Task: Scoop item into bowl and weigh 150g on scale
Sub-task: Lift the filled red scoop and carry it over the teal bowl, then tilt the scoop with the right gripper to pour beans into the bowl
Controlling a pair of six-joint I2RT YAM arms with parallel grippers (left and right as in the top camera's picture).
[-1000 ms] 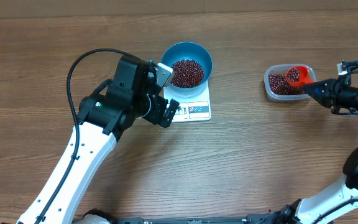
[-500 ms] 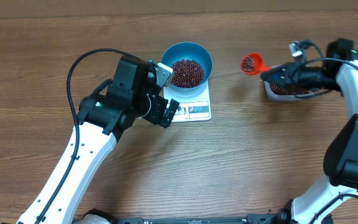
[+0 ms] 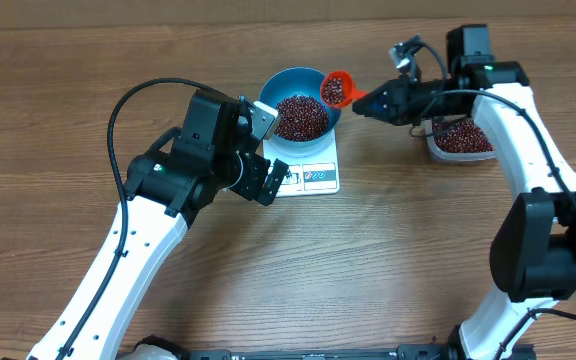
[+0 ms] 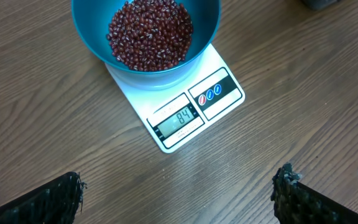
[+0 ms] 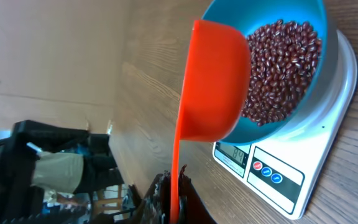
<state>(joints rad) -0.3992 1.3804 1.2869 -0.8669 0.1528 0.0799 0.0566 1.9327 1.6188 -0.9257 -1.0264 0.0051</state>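
Note:
A blue bowl (image 3: 320,82) holding a heap of red-brown beans (image 3: 300,117) stands on the white scale (image 3: 313,176), whose display reads 84. My right gripper (image 3: 370,99) is shut on the handle of an orange scoop (image 3: 336,89). The scoop carries beans and hangs at the bowl's right rim. In the right wrist view the scoop (image 5: 213,81) is in front of the bowl (image 5: 291,127) and beans (image 5: 278,68), with the scale (image 5: 316,180) below. My left gripper (image 3: 270,150) stands wide open just left of the scale, holding nothing. Its wrist view shows bowl (image 4: 86,31), beans (image 4: 149,31) and scale (image 4: 191,118).
A clear plastic tub (image 3: 458,140) with more beans sits at the right, partly under my right arm. The left arm lies across the table's left half. Bare wood lies in front of the scale.
My right arm carried the loaded scoop leftward from over the tub to the bowl's right rim. The left arm and the bowl have not moved.

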